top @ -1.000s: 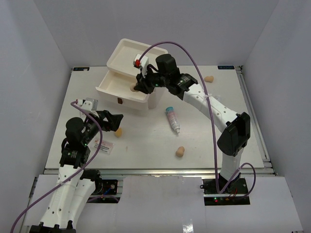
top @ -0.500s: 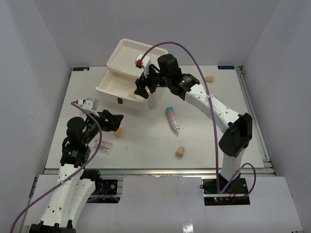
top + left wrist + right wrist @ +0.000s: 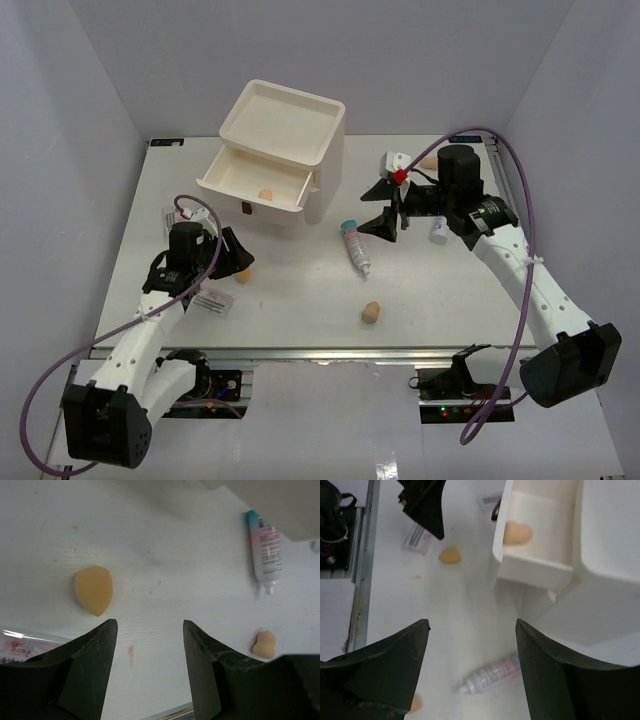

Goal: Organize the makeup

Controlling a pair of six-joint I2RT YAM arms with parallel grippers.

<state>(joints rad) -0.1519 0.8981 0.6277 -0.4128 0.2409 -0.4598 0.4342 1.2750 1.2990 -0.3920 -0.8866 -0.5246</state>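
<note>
A tan sponge [image 3: 265, 194] lies in the open drawer of the cream chest [image 3: 285, 120]; it also shows in the right wrist view [image 3: 517, 532]. A second sponge [image 3: 243, 271] lies just ahead of my open, empty left gripper [image 3: 232, 255], left of the fingers in the left wrist view [image 3: 94, 590]. The teal-pink tube [image 3: 354, 243] lies mid-table, below my open, empty right gripper [image 3: 385, 207], which hovers above it [image 3: 492, 674]. A third sponge [image 3: 371, 313] is near the front. A white tube [image 3: 440, 233] lies under the right arm. The white packet [image 3: 213, 299] lies under the left arm.
Another tan sponge [image 3: 430, 162] sits at the back right, partly behind the right arm. A small packet [image 3: 172, 215] lies left of the left arm. The open drawer [image 3: 225, 186] juts toward the left front. Grey walls enclose the table.
My right gripper has pulled out of the drawer, leaving a sponge in it, and swung right over the teal-pink tube. My left arm has lowered toward the sponge by it.
</note>
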